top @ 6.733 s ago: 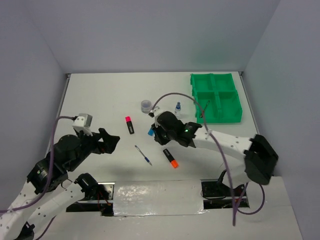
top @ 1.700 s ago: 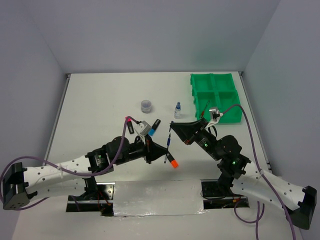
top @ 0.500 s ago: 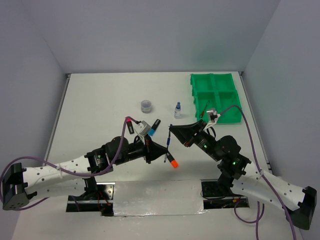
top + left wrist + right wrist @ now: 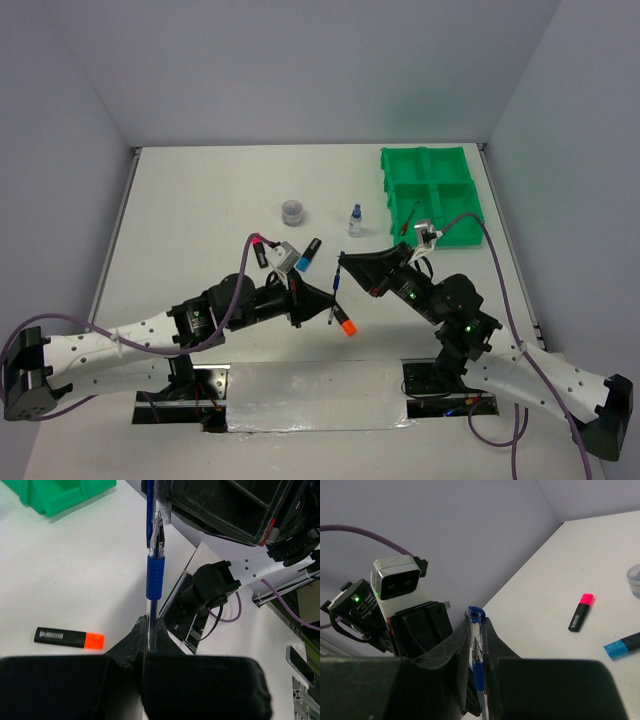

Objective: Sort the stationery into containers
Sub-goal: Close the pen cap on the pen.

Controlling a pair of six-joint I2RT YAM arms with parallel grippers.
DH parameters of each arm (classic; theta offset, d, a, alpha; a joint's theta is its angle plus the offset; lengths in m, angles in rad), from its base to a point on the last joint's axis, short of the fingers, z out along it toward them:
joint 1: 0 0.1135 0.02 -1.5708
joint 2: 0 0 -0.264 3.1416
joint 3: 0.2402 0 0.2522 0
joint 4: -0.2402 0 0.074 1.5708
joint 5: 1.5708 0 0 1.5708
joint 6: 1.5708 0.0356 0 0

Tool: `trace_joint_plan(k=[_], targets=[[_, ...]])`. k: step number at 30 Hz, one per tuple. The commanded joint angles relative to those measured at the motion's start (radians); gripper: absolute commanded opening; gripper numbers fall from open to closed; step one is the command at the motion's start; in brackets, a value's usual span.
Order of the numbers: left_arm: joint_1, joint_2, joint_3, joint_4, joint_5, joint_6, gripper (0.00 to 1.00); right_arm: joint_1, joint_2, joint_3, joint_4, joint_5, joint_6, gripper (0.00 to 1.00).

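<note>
A thin blue pen (image 4: 337, 290) hangs in the air over the middle of the table, held at both ends. My left gripper (image 4: 328, 305) is shut on its clear barrel (image 4: 155, 575), the fingertips (image 4: 138, 630) pinching it from the side. My right gripper (image 4: 343, 262) is shut on the capped end (image 4: 475, 614), one finger on each side. On the table lie the orange highlighter (image 4: 345, 323), the blue highlighter (image 4: 305, 257) and the pink highlighter (image 4: 259, 247). The green four-compartment tray (image 4: 432, 195) sits at the far right.
The round greyish tub (image 4: 292, 211) and the blue-capped clear bottle (image 4: 355, 220) stand behind the arms, left of the tray. Both arms cross the near middle of the table. A grey wall closes off each side.
Since the earliest frame the blue pen has left the table and both arms have swung to the middle and closed on it. Over the last half second nothing has visibly moved.
</note>
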Motion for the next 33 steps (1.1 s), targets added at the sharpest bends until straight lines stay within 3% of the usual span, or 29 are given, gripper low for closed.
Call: trace_joint_plan(k=[1,22,33], targets=[[-0.004,0.01,0.042,0.065,-0.008,0.022,0.0,0.007,0.009,-0.015,0.057,-0.036,0.019,0.0],[-0.004,-0.011,0.083,0.15,-0.081,0.158,0.0,0.008,-0.009,-0.116,-0.014,-0.143,0.031,0.0],[-0.002,0.013,0.155,0.173,-0.117,0.163,0.0,0.014,0.021,-0.228,0.129,-0.237,-0.032,0.0]])
